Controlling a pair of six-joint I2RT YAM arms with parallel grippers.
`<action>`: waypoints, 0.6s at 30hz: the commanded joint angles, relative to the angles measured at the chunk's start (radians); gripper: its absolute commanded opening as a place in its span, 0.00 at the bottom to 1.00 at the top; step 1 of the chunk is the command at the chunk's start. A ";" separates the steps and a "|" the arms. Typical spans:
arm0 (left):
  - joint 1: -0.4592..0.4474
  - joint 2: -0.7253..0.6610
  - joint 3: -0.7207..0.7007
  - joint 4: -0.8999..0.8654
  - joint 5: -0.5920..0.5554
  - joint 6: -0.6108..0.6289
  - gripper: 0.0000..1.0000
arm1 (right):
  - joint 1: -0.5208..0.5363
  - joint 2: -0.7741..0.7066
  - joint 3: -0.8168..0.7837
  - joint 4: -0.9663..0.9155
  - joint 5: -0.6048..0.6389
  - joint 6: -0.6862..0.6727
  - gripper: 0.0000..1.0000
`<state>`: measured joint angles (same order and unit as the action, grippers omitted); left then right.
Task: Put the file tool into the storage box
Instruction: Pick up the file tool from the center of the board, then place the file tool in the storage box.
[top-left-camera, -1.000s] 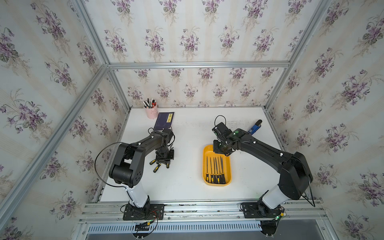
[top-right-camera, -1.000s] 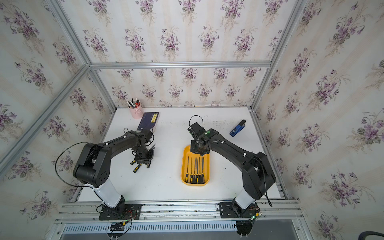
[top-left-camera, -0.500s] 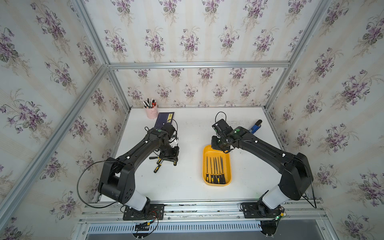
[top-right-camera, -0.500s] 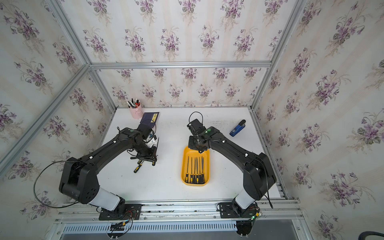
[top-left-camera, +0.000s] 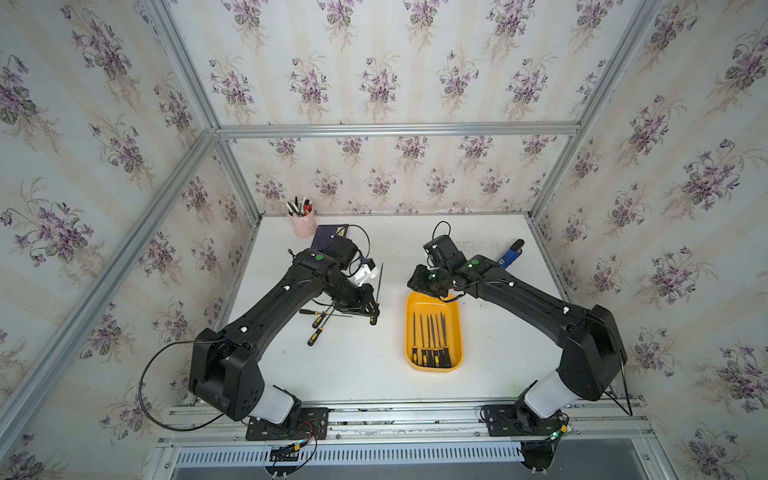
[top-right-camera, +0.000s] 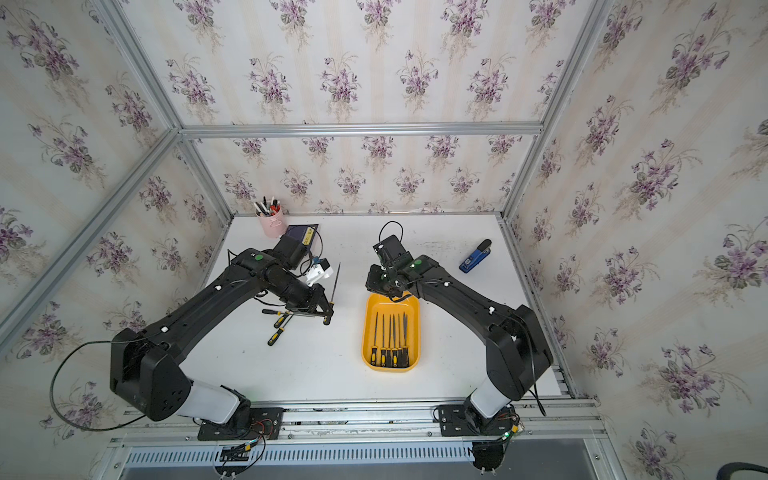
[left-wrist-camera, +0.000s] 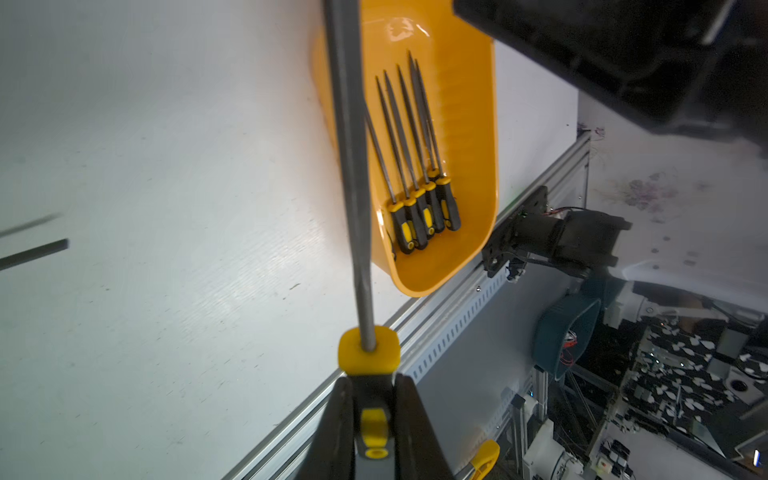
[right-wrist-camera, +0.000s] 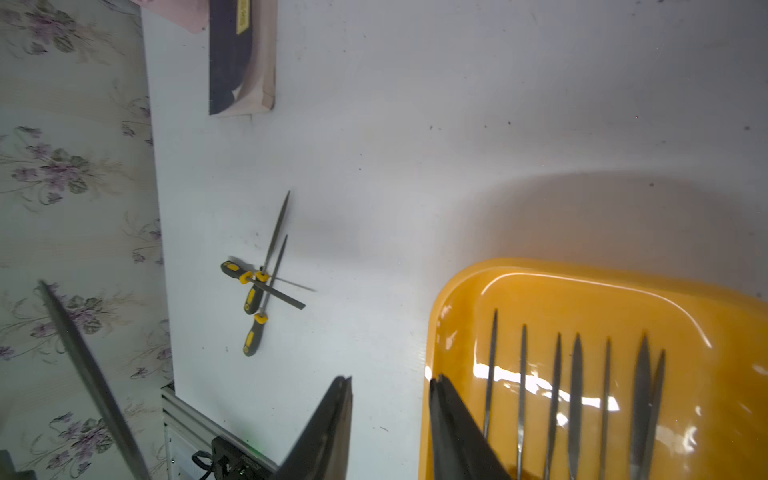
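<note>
While the file (top-left-camera: 379, 286), left of centre in both top views, is pinched by its handle in my left gripper (left-wrist-camera: 372, 388), I should hand it over to my right gripper, for the right to lower gently into the nearby storage box (top-left-camera: 457, 328). My right gripper (right-wrist-camera: 390, 380) hangs narrowly parted, empty, at its upper end.

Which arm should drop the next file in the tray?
Right. The left end effector is shut on a file by its handle, held up beside the tray. The right end effector is open and empty at the tray's far end.
</note>
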<state>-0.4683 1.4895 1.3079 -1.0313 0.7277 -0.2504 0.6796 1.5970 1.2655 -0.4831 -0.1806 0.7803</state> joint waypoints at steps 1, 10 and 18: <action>-0.031 0.011 0.024 0.002 0.067 0.025 0.00 | -0.002 -0.002 0.008 0.128 -0.040 0.041 0.38; -0.068 0.012 -0.003 0.034 0.042 -0.007 0.00 | -0.001 -0.012 0.014 0.148 -0.056 0.053 0.36; -0.073 0.024 -0.012 0.040 0.039 -0.007 0.01 | 0.000 -0.055 -0.027 0.178 -0.083 0.068 0.35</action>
<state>-0.5396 1.5101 1.2972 -1.0046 0.7628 -0.2592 0.6785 1.5524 1.2453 -0.3367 -0.2443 0.8379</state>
